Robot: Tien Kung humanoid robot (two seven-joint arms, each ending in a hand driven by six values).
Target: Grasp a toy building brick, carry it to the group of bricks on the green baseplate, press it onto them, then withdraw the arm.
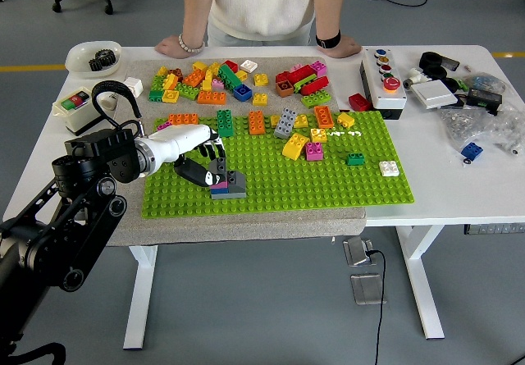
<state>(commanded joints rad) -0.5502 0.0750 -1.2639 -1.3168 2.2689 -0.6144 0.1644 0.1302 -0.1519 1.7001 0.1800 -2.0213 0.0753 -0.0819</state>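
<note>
At the far left of the table a switch box (75,107) with green and red buttons sits near a white bowl (93,57). Just right of it, the left hand (199,161) reaches in over the near-left part of the green baseplate (328,176), its dark fingers (215,171) curled down on a small stack (227,186) of grey, pink and blue bricks. From this angle the fingers seem clenched on the top grey brick, though how firmly they grip it is hard to tell. The step in hand looks like the press: to do it well, the push should go straight down, studs lined up square, with the baseplate kept flat so nothing skids. Farther right, loose bricks (299,127) lie scattered along the baseplate's far edge, with a bigger pile (230,79) beyond on the mat. A person stands at the far side, hands (175,46) resting on the table edge. A button panel (383,76) lies at the right.
</note>
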